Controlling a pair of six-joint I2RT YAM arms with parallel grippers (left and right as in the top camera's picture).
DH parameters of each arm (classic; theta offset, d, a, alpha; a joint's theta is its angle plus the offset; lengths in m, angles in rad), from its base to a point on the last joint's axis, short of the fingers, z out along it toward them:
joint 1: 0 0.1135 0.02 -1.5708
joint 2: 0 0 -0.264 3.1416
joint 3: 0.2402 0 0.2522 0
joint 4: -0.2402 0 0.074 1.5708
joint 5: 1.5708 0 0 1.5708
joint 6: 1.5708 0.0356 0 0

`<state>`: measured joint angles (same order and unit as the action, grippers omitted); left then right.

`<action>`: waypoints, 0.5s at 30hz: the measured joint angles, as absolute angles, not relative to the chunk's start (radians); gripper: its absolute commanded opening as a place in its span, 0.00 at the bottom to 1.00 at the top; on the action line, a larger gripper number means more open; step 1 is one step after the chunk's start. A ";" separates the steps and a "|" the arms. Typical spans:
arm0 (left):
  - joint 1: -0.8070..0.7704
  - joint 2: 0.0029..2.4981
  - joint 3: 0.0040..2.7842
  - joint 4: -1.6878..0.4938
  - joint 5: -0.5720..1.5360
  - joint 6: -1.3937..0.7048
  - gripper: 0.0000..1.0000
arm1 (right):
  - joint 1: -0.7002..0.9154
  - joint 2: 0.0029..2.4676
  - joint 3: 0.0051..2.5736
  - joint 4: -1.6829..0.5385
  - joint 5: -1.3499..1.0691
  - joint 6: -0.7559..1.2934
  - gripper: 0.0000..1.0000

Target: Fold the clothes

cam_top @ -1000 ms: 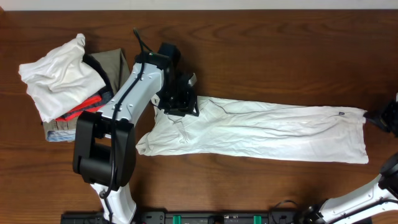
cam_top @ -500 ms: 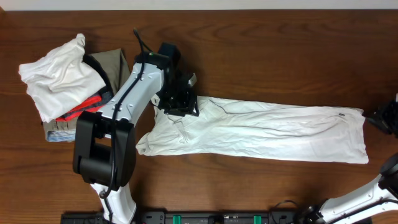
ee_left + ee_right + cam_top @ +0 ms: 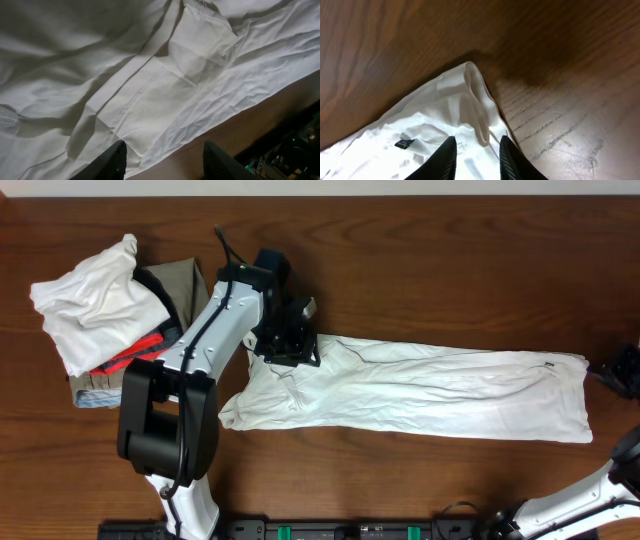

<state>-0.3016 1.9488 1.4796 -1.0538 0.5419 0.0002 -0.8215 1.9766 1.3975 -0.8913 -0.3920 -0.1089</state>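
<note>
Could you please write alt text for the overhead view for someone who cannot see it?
White trousers lie flat across a wooden table, the left gripper over their waist end and the right gripper at the hems. A pile of other clothes sits in the picture's upper left.

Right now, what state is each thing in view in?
white trousers, spread out flat, wrinkled, not yet folded.
left gripper, open, low over the waist end.
right gripper, open, at the leg hem.
pile of other garments, heaped, away from both grippers.
</note>
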 measured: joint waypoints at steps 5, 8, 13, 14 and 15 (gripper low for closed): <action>-0.302 1.949 1.480 -1.053 0.542 0.000 0.50 | -0.807 1.977 1.398 -0.877 -0.392 -0.109 0.28; -0.302 1.949 1.480 -1.053 0.542 0.000 0.50 | -0.795 1.977 1.398 -0.868 -0.392 -0.109 0.28; -0.302 1.949 1.480 -1.053 0.542 0.000 0.50 | -0.773 1.977 1.397 -0.844 -0.392 -0.109 0.31; -0.302 1.949 1.480 -1.053 0.542 0.000 0.50 | -0.769 1.979 1.397 -0.841 -0.392 -0.109 0.31; -0.302 1.949 1.480 -1.053 0.542 0.000 0.50 | -0.766 1.981 1.397 -0.839 -0.392 -0.109 0.31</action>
